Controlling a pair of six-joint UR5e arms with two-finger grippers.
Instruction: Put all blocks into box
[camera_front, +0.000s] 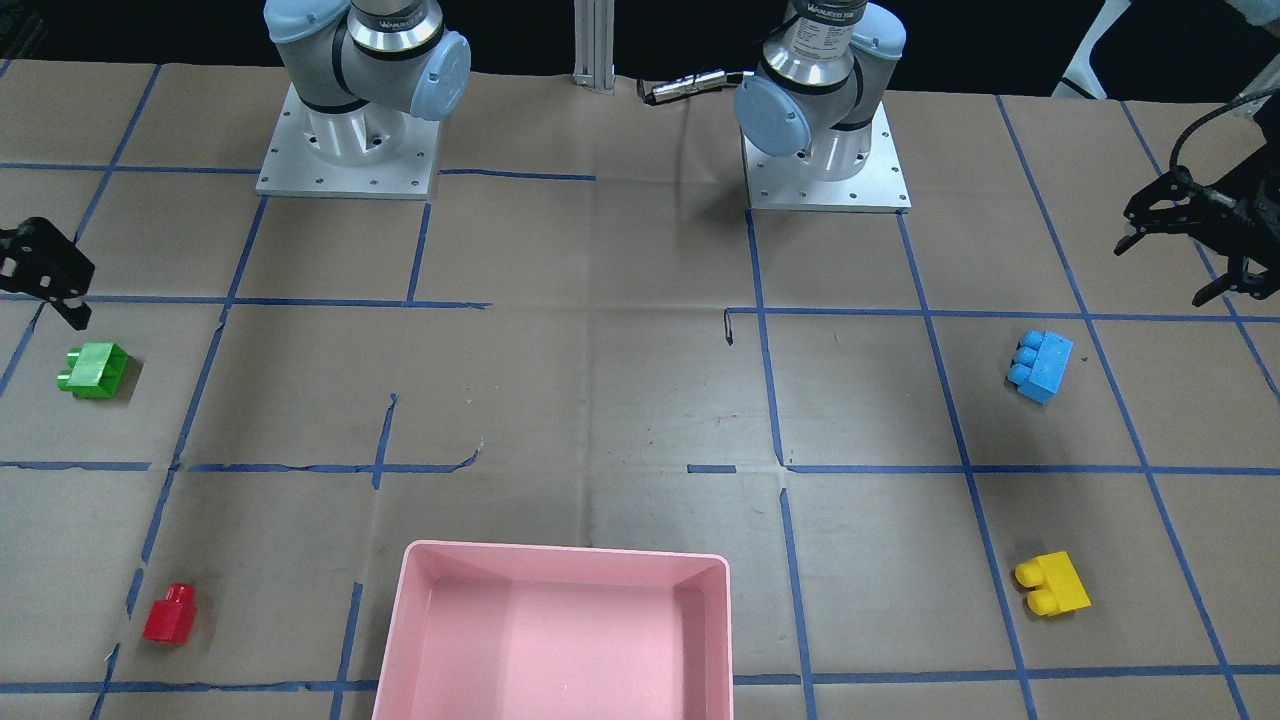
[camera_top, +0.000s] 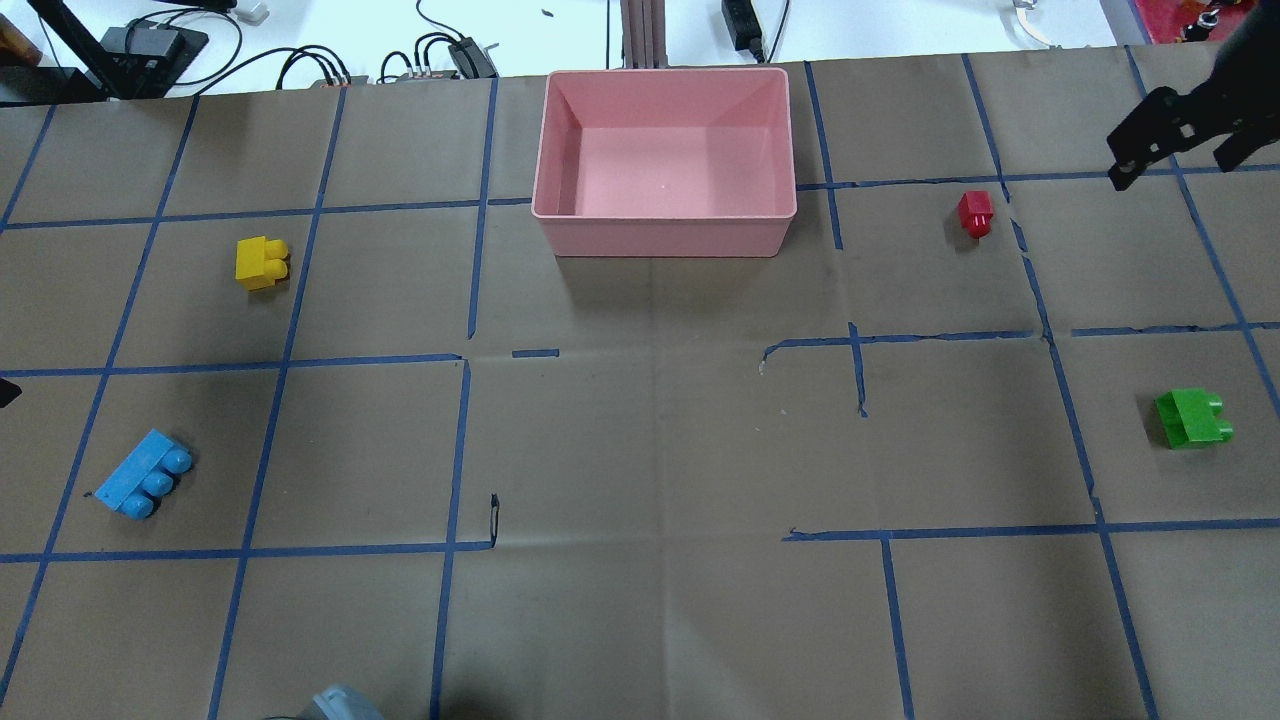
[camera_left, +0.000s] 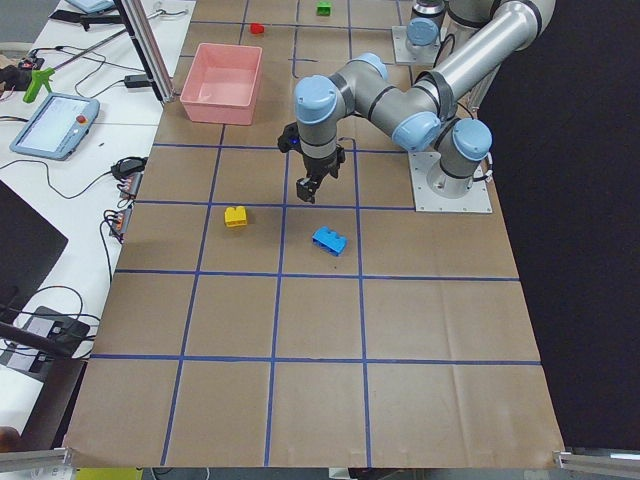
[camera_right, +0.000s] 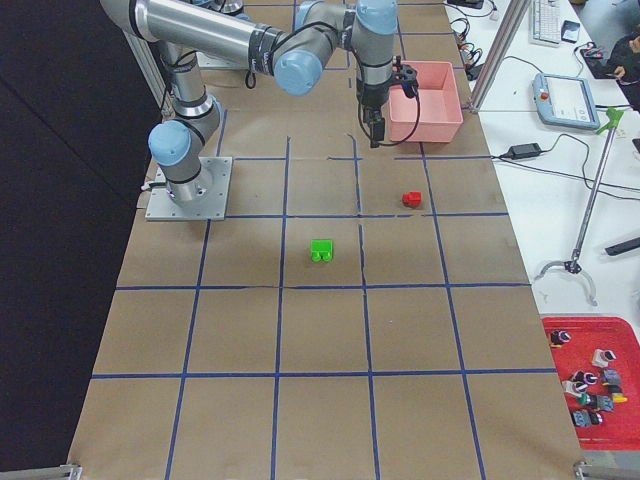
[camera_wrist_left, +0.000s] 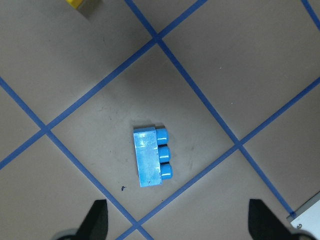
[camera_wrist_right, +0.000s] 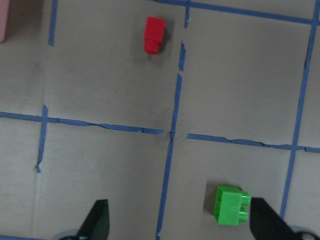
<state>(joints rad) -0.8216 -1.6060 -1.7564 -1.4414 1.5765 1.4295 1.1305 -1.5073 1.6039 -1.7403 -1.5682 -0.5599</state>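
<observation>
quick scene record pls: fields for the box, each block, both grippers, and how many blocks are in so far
box: pink, empty, centred at the far edge from the robot
yellow block: outside box, robot's left side
light blue block: outside box, robot's left side, nearer the robot than yellow
red block: outside box, robot's right side
green block: outside box, robot's right side
left gripper: open, empty
right gripper: open, empty
blocks in box: none of four

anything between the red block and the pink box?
Nothing. The overhead view shows only bare taped paper between the red block and the box.
</observation>
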